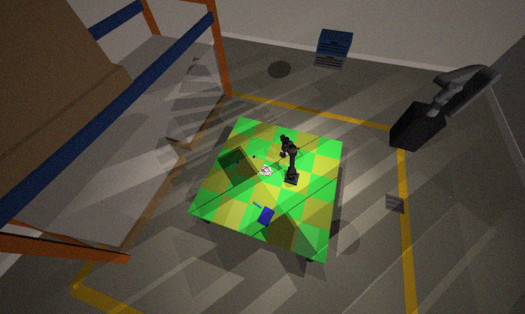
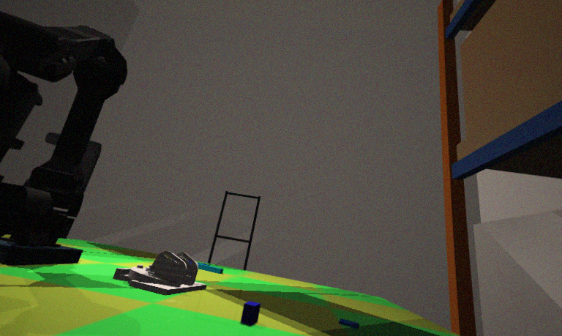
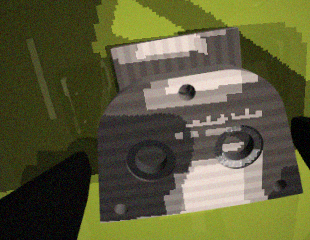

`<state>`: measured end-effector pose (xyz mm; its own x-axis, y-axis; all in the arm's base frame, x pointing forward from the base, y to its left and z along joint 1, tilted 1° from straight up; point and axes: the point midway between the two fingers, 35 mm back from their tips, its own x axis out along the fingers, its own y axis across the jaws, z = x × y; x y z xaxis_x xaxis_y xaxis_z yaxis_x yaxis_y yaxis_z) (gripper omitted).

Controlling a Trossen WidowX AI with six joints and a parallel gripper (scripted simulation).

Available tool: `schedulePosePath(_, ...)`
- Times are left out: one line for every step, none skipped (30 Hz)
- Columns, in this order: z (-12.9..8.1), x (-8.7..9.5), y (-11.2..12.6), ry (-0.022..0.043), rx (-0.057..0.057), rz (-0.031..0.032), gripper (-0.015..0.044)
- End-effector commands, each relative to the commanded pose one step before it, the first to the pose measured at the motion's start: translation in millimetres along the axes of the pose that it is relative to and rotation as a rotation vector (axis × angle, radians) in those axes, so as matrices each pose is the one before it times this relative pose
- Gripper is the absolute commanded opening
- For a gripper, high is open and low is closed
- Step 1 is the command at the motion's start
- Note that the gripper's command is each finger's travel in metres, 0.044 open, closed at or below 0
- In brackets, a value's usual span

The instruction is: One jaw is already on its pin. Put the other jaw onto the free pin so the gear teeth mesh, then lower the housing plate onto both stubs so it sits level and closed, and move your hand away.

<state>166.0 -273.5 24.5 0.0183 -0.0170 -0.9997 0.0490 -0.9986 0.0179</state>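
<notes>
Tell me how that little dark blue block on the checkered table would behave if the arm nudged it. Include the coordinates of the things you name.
The dark blue block [image 1: 253, 156] [image 2: 250, 314] might tip under a high push, since it stands taller than wide. It probably wouldn't roll, given its flat faces and square edges. It looks solid, so likely stiff.
</notes>
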Motion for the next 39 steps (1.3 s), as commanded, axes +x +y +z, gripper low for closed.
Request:
schedulePosePath(-0.87, 0.57, -0.28, 0.00511, 0.005, -0.00204, 0.044)
schedulePosePath(0.0, 0.0, 0.0, 0.0, 0.0, 0.0, 0.044)
schedulePosePath(0.0, 0.0, 0.0, 0.0, 0.0, 0.0, 0.044)
schedulePosePath(0.0, 0.21, 0.0, 0.0, 0.0, 0.0, 0.044)
schedulePosePath(0.0, 0.21, 0.0, 0.0, 0.0, 0.0, 0.044)
schedulePosePath(0.0, 0.0, 0.0, 0.0, 0.0, 0.0, 0.044)
schedulePosePath(0.0, 0.0, 0.0, 0.0, 0.0, 0.0, 0.044)
schedulePosePath(0.0, 0.0, 0.0, 0.0, 0.0, 0.0, 0.044)
schedulePosePath(0.0, 0.0, 0.0, 0.0, 0.0, 0.0, 0.044)
schedulePosePath(0.0, 0.0, 0.0, 0.0, 0.0, 0.0, 0.044)
schedulePosePath(0.0, 0.0, 0.0, 0.0, 0.0, 0.0, 0.044)
schedulePosePath(0.0, 0.0, 0.0, 0.0, 0.0, 0.0, 0.044)
schedulePosePath(0.0, 0.0, 0.0, 0.0, 0.0, 0.0, 0.044)
schedulePosePath(0.88, -0.38, 0.26, -0.00515, -0.005, 0.00199, 0.0433)
schedulePosePath(0.0, 0.0, 0.0, 0.0, 0.0, 0.0, 0.0427)
schedulePosePath(0.0, 0.0, 0.0, 0.0, 0.0, 0.0, 0.042)
schedulePosePath(0.0, 0.0, 0.0, 0.0, 0.0, 0.0, 0.0413)
schedulePosePath(0.0, 0.0, 0.0, 0.0, 0.0, 0.0, 0.0407)
schedulePosePath(0.0, 0.0, 0.0, 0.0, 0.0, 0.0, 0.04)
schedulePosePath(0.0, 0.0, 0.0, 0.0, 0.0, 0.0, 0.0393)
schedulePosePath(0.0, 0.0, 0.0, 0.0, 0.0, 0.0, 0.0387)
schedulePosePath(0.0, 0.0, 0.0, 0.0, 0.0, 0.0, 0.038)
schedulePosePath(0.0, 0.0, 0.0, 0.0, 0.0, 0.0, 0.0373)
schedulePosePath(0.0, 0.0, 0.0, 0.0, 0.0, 0.0, 0.0367)
schedulePosePath(0.0, 0.0, 0.0, 0.0, 0.0, 0.0, 0.036)
schedulePosePath(0.0, 0.0, 0.0, 0.0, 0.0, 0.0, 0.0353)
schedulePosePath(0.0, 0.0, 0.0, 0.0, 0.0, 0.0, 0.0351)
schedulePosePath(0.0, 0.0, 0.0, 0.0, 0.0, 0.0, 0.0351)
schedulePosePath(0.0, 0.0, 0.0, 0.0, 0.0, 0.0, 0.0351)
schedulePosePath(0.0, 0.0, 0.0, 0.0, 0.0, 0.0, 0.0351)
schedulePosePath(0.0, 0.0, 0.0, 0.0, 0.0, 0.0, 0.0351)
schedulePosePath(0.0, 0.0, 0.0, 0.0, 0.0, 0.0, 0.0351)
schedulePosePath(0.0, 0.0, 0.0, 0.0, 0.0, 0.0, 0.0351)
schedulePosePath(0.0, 0.0, 0.0, 0.0, 0.0, 0.0, 0.0351)
schedulePosePath(0.0, 0.0, 0.0, 0.0, 0.0, 0.0, 0.0351)
schedulePosePath(0.0, 0.0, 0.0, 0.0, 0.0, 0.0, 0.0351)
schedulePosePath(0.0, 0.0, 0.0, 0.0, 0.0, 0.0, 0.0351)
schedulePosePath(-0.04, -0.5, 0.06, 0.00004, 0.0, -0.00001, 0.0351)
schedulePosePath(-0.11, -1.49, 0.18, 0.00012, 0.0001, -0.00002, 0.0351)
